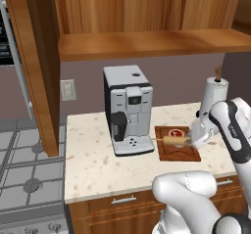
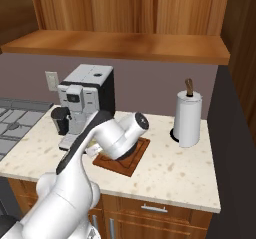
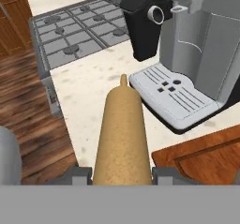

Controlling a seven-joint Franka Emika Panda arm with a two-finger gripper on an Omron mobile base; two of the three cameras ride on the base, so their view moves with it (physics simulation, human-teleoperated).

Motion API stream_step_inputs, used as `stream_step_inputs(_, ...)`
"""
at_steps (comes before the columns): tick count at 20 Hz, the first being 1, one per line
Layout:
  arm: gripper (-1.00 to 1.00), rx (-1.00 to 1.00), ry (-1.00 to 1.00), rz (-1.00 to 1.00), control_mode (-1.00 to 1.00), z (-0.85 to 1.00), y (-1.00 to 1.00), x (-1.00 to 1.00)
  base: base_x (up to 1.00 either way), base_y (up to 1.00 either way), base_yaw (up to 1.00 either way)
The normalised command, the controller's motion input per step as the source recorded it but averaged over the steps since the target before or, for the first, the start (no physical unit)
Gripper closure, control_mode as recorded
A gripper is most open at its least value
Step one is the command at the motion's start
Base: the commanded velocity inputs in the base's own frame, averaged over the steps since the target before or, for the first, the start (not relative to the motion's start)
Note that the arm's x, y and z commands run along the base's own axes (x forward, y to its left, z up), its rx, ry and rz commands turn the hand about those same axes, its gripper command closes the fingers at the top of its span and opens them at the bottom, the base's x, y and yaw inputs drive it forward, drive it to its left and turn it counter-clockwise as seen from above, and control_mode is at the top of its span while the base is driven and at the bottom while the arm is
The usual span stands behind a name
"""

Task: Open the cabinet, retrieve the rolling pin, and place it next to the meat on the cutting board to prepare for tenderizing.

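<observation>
Gripping smooth tan rolling pin

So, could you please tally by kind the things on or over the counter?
Coffee machine: 1
Paper towel roll: 1
Cutting board: 1
Meat: 1
Rolling pin, in the pincer: 1
Total: 5

A pale speckled tabletop beside a stove. On it stand a coffee machine, a dark wooden board just right of it, and a paper-towel roll near the wall.
</observation>
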Motion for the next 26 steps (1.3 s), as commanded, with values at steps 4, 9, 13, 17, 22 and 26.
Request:
stream_step_inputs(4, 1.00, -0.01, 0.00, 0.10, -1.00, -0.44, -0.01, 0.30, 0.00, 0.00, 0.00)
stream_step_inputs(9, 1.00, 0.00, -0.01, 0.08, -1.00, -0.39, -0.05, 0.19, 0.00, 0.00, 0.00)
stream_step_inputs(13, 1.00, 0.00, -0.01, 0.09, -1.00, -0.36, -0.09, 0.25, 0.00, 0.00, 0.00)
stream_step_inputs(17, 1.00, 0.00, 0.00, 0.09, -1.00, -0.32, -0.11, 0.23, 0.00, 0.00, 0.00)
stream_step_inputs(22, 1.00, 0.00, 0.00, 0.08, -1.00, -0.26, -0.15, 0.20, 0.00, 0.00, 0.00)
stream_step_inputs(26, 1.00, 0.00, 0.00, 0.08, -1.00, -0.23, -0.14, 0.23, 0.00, 0.00, 0.00)
